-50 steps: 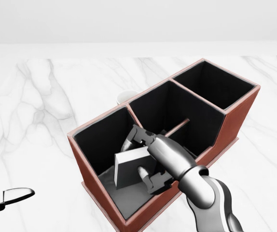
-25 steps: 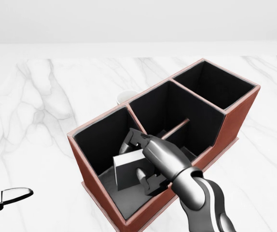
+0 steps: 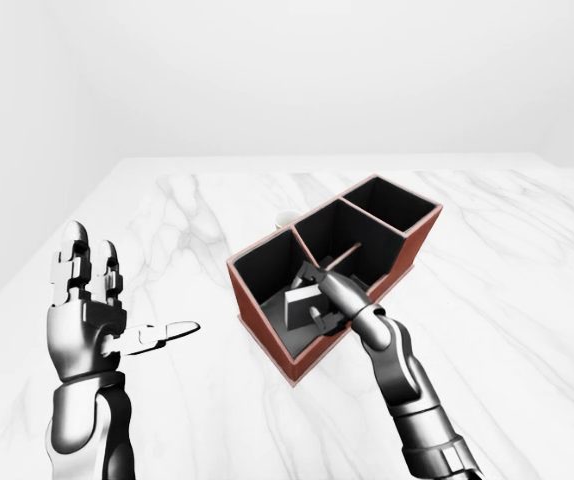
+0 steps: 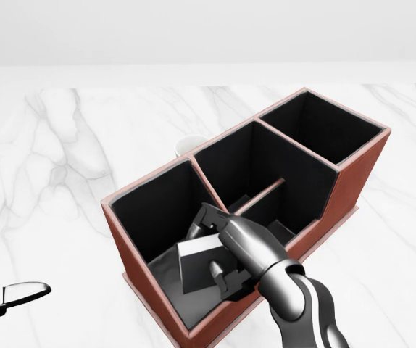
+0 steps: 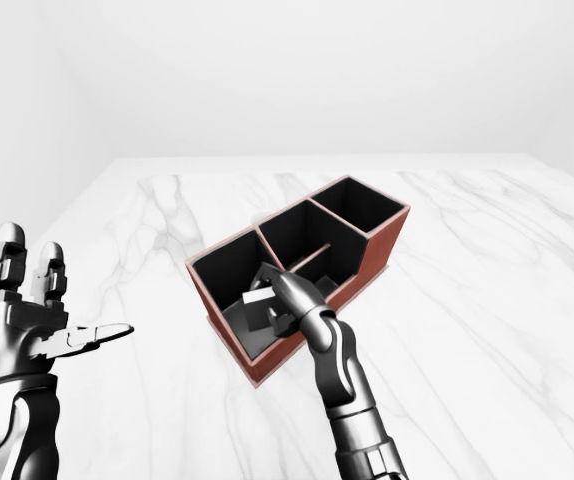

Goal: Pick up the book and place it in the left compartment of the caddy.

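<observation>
**Book lowered into left compartment, right hand not yet released**

Nearest, the left hand (image 3: pixel 92 300) is raised at the left of the left-eye view, fingers spread and upright, holding nothing, well apart from the caddy. Its thumb tip shows as a black-and-white sliver at the head view's bottom left.

Next, the chrome right hand (image 4: pixel 226 250) reaches over the near wall of the red-brown 4-compartment caddy with black lining (image 4: pixel 356 170), fingers wrapped around the grey block-shaped book (image 4: pixel 201 262). The book sits tilted inside the left compartment, lower corner at or near the dark floor; contact cannot be confirmed.

Change over the last 1 s: book and hand have dropped lower in the compartment and shifted slightly right in the head view, toward the divider. The camera has not moved. So placement looks nearly done; what remains is opening the fingers and lifting out clear of the wall.

Farther, a small white cup (image 4: pixel 188 146) peeks behind the caddy on the white marble tabletop (image 4: pixel 63 159).
</observation>
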### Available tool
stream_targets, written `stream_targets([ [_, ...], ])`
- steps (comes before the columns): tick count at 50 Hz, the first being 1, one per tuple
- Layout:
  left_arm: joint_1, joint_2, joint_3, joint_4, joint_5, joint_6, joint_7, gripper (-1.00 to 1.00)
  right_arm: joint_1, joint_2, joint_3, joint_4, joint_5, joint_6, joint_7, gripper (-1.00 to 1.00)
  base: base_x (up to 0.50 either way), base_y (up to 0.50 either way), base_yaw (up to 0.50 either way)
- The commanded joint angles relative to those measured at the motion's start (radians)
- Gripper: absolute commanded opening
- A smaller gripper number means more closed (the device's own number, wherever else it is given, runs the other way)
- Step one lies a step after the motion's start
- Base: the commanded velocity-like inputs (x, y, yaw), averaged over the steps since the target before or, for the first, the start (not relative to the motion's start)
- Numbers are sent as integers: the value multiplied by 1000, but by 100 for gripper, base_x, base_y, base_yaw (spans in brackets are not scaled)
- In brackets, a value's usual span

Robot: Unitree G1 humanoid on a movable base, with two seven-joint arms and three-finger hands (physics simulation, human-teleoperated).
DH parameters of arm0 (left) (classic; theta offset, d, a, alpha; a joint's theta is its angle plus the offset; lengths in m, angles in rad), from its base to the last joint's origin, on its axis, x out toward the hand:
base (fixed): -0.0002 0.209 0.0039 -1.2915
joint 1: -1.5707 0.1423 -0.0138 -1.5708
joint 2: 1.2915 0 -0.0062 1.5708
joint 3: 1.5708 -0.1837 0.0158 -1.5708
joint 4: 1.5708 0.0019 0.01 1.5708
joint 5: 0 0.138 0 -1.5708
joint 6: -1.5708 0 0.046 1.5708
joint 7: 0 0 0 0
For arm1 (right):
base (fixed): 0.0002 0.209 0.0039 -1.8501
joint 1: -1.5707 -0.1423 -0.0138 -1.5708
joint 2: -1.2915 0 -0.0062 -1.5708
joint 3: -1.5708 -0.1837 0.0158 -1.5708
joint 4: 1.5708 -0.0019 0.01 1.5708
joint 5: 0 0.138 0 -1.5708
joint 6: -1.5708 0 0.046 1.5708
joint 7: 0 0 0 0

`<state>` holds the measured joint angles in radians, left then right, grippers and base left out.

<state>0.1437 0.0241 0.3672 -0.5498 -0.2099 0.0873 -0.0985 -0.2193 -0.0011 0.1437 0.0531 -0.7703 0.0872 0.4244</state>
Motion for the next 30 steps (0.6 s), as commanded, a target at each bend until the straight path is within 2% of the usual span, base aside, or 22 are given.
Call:
stream_targets([
  [1, 4, -2, -4, -6, 2, 0, -2, 100, -5, 4, -8, 5, 74, 0, -33, -100, 0, 0, 0],
  [18, 0, 1, 3, 0, -4, 0, -3, 100, -17, 13, 1, 16, 62, 0, -30, -100, 0, 0, 0],
  [19, 0, 1, 5, -2, -6, 0, -4, 100, -15, 15, 5, 13, 55, 0, -27, -22, 0, 0, 0],
  [20, -1, 2, 6, -2, -6, 0, -3, 100, -15, 16, 5, 12, 55, 0, -27, 77, 0, 0, 0],
  [21, -1, 2, 7, -1, -7, 0, -4, 100, -15, 19, 5, 6, 57, 0, -23, 100, 0, 0, 0],
  [30, -2, 3, 9, 2, -8, 0, -4, 100, -12, 18, 13, -9, 44, 0, -11, 100, 0, 0, 0],
])
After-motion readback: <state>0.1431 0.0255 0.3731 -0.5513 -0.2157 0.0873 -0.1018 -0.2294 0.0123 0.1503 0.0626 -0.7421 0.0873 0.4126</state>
